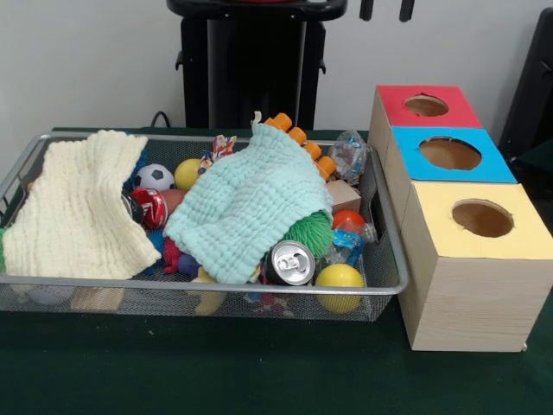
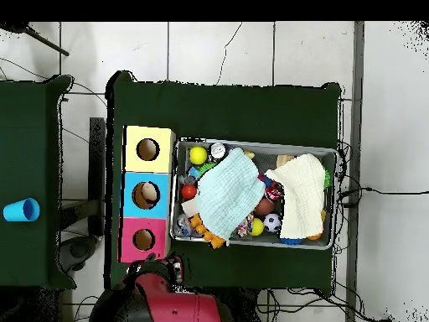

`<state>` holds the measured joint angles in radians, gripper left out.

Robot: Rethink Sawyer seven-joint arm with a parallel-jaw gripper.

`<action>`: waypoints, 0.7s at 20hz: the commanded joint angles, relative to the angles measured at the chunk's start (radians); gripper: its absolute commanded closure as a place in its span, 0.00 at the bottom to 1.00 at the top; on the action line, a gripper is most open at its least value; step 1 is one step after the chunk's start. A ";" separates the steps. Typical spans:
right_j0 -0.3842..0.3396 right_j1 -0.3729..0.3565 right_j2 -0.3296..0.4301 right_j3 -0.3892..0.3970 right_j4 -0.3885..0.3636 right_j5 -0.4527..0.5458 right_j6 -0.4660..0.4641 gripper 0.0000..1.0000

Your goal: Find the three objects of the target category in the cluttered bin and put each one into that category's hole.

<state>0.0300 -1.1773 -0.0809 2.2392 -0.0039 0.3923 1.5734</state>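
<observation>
The wire mesh bin (image 1: 393, 285) sits left of three wooden boxes and also shows in the overhead view (image 2: 251, 145). One clear bottle (image 1: 349, 156) lies in the bin's far right corner. A second clear bottle with a blue label (image 1: 350, 239) lies near the right wall, beside a yellow ball (image 1: 340, 278). A third bottle is hidden. The blue-topped box's hole (image 1: 449, 154) is open and tan inside, also in the overhead view (image 2: 146, 194). My gripper (image 1: 386, 9) shows only as two dark tips at the top edge, spread apart and empty, above the red-topped box.
A cream cloth (image 1: 73, 207) and a pale green cloth (image 1: 251, 203) cover much of the bin. A silver can (image 1: 289, 262), a soccer ball (image 1: 154, 177), a green spiky ball (image 1: 311, 232) and a red can (image 1: 151, 207) lie among them. Red-topped (image 1: 393, 102) and yellow-topped (image 1: 432, 203) boxes flank the blue one.
</observation>
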 commanded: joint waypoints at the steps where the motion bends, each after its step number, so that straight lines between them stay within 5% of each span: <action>1: -0.020 0.159 -0.015 0.077 -0.063 -0.172 0.201 0.00; 14: 0.084 0.355 -0.068 0.095 -0.001 -0.388 0.244 0.00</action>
<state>0.0740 -0.9441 -0.1199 2.2793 -0.0028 0.0985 1.5738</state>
